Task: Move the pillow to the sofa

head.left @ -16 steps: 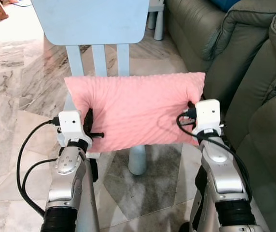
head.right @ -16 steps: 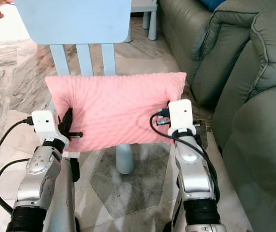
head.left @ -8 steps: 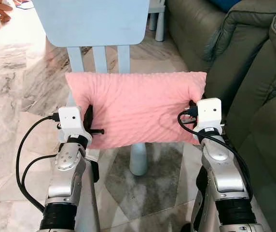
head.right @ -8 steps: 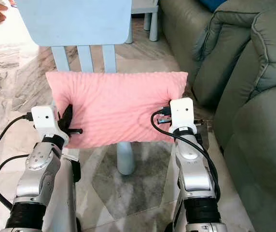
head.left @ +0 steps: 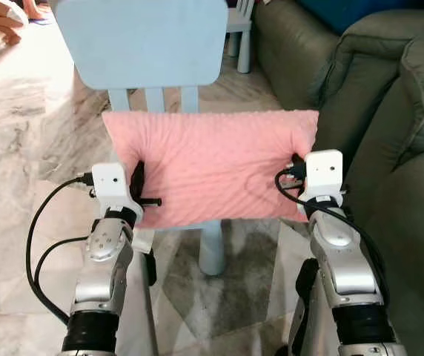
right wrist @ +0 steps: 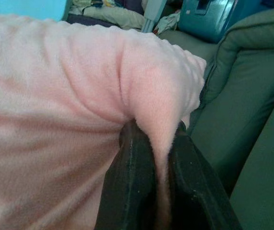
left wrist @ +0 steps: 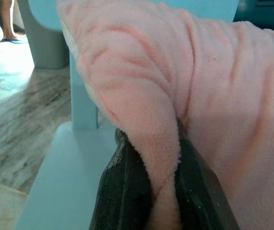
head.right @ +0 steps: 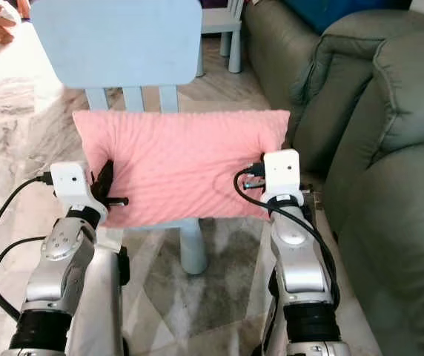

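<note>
Both grippers, left gripper (left wrist: 163, 191) and right gripper (right wrist: 158, 191), stay clamped on the pink fleece pillow (head.left: 212, 167), now raised slightly off the pale blue chair (head.left: 149, 44) beside the green leather sofa (head.left: 390, 111)

The pillow (head.left: 212, 167) is soft pink, with little wavy ripples all over its fuzzy cover. The small chair (head.left: 151, 46) behind it is pale blue, a plain colour with no pattern. The sofa (head.left: 379, 126) is a dull grey-green, smooth like leather, and a deep blue plastic box (head.left: 345, 10) sits at its top. The floor (head.left: 34, 126) is marble, cream and grey with cloudy streaks, and a darker grey patch lies under the chair. The robot's arms (head.right: 60, 259) are shiny silver with white boxes at the wrists and black cables (head.left: 38, 245). The fingers (left wrist: 127, 191) are black.
</note>
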Controlling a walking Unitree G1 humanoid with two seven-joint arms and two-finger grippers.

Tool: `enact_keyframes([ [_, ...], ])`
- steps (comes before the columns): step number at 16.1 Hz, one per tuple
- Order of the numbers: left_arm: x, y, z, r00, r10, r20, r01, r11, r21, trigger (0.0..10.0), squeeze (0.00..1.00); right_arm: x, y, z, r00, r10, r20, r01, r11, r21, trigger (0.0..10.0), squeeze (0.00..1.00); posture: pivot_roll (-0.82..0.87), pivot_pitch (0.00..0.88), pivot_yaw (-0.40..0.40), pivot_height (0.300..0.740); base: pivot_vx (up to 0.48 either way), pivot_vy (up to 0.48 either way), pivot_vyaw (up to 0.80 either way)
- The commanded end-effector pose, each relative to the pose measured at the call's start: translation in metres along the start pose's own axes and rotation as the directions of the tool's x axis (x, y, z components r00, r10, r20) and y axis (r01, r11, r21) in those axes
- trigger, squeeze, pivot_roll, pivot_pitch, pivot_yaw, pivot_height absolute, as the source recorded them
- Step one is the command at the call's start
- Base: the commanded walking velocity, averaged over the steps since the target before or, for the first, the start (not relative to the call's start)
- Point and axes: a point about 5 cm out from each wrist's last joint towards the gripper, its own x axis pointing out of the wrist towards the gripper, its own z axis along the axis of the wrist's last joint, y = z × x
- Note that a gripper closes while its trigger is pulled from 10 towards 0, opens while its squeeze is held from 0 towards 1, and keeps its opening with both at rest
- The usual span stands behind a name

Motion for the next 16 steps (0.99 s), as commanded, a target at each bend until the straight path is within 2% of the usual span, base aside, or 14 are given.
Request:
enact_keyframes([
  [1,0.002,0.0018,0.0034,1.0,0.013,0.008,-0.013,1.0,0.005,10.0,0.0,0.0029,-0.0081,0.0096,0.999,-0.037,0.033,0.037,0.999,0.003,10.0,0.0,0.0,0.0,0.005,0.439,0.0,0.0,0.0],
  [11,0.0037,-0.0038,-0.0012,1.0,0.001,-0.008,-0.001,1.0,-0.001,10.0,0.0,0.0041,-0.0101,0.0088,0.999,-0.036,0.028,0.036,0.999,0.006,10.0,0.0,-0.01,0.0,0.005,0.544,0.0,0.0,0.0],
  [16,0.0041,-0.0044,-0.0021,1.0,0.0,-0.015,0.0,1.0,-0.002,10.0,0.0,0.0039,-0.0094,0.0086,0.999,-0.035,0.027,0.035,0.999,0.007,10.0,0.0,-0.01,0.0,0.007,0.571,0.0,0.0,0.0],
])
